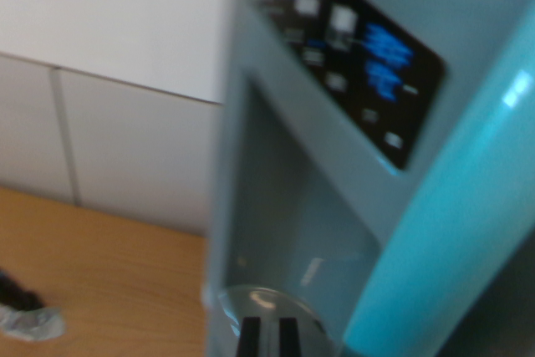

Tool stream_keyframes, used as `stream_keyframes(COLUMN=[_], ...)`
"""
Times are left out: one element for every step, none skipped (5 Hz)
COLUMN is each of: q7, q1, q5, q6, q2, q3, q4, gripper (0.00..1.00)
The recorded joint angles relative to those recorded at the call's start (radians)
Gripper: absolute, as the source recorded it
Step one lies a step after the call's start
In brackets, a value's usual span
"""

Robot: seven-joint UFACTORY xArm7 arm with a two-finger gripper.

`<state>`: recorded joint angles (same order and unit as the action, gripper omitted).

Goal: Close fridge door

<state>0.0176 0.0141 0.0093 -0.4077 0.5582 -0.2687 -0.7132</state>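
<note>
Fridge door: a pale teal panel filling the right of the blurred wrist view, tilted, with a dark control panel above a dispenser recess.
Handling: likely rigid, smooth, hinged; best pushed flat on its face, not grasped.
Gripper: two dark fingertips low in view, narrowly parted, holding nothing, close to the recess.
Surroundings: wooden table top, white wall at left.

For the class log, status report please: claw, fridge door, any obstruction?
Claw at bottom edge, against the fridge door; open or shut unclear. Dispenser recess just above it. Picture blurred; no obstruction visible.
</note>
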Motion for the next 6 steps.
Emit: stream_keyframes(q7=[0.0,0.0,0.0,0.0,0.0,0.0], q1=[0.0,0.0,0.0,0.0,0.0,0.0], q5=[0.0,0.0,0.0,0.0,0.0,0.0], q6=[0.0,0.0,0.0,0.0,0.0,0.0], q2=[0.0,-0.032,-0.032,-0.084,-0.084,-0.122], q3=[0.0,0.035,0.035,0.062,0.062,0.089], q4=[0.0,-0.027,-0.027,-0.071,-0.071,-0.096], gripper=[1.0,1.0,1.0,1.0,1.0,1.0])
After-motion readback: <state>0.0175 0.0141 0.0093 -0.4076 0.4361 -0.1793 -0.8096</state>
